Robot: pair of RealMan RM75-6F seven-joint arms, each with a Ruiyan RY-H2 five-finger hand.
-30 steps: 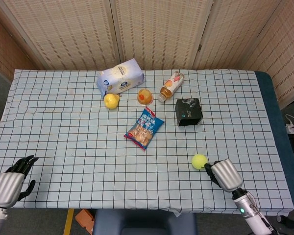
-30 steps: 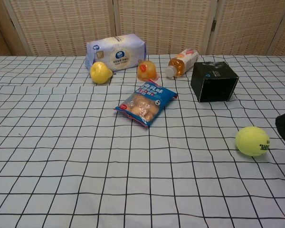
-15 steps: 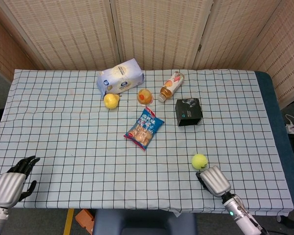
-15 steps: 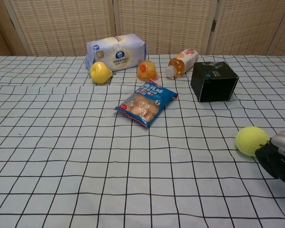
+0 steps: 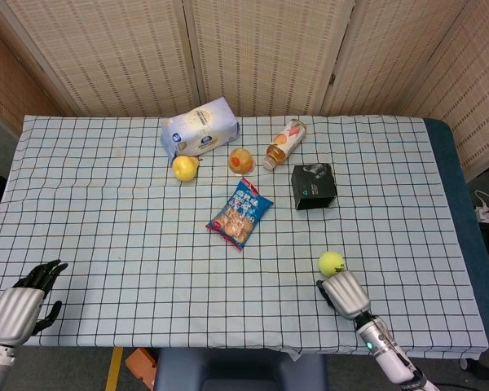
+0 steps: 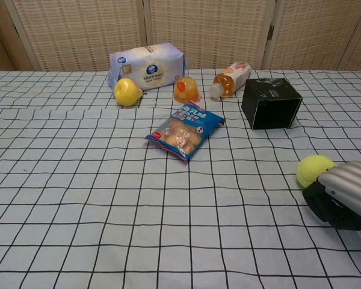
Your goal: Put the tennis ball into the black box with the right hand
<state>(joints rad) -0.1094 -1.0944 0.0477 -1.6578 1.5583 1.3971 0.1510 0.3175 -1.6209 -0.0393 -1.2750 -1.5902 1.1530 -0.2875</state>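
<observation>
The tennis ball [image 5: 332, 262] lay on the tabletop [image 5: 106, 212] at lower right, below the black box [image 5: 314, 186]. The right robot hand [image 5: 341, 294] touched it; grip state could not be determined. The left robot hand [image 5: 20, 303] held nothing, fingers apart.

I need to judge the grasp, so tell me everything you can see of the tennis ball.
The tennis ball is a yellow-green, fuzzy-looking sphere resting on the checked tablecloth, near the front right of the table and well short of the black box. The right hand sits right behind it, its silver back overlapping the ball's near side in the chest view; whether the fingers touch it cannot be told. A dark printed logo shows now.
</observation>
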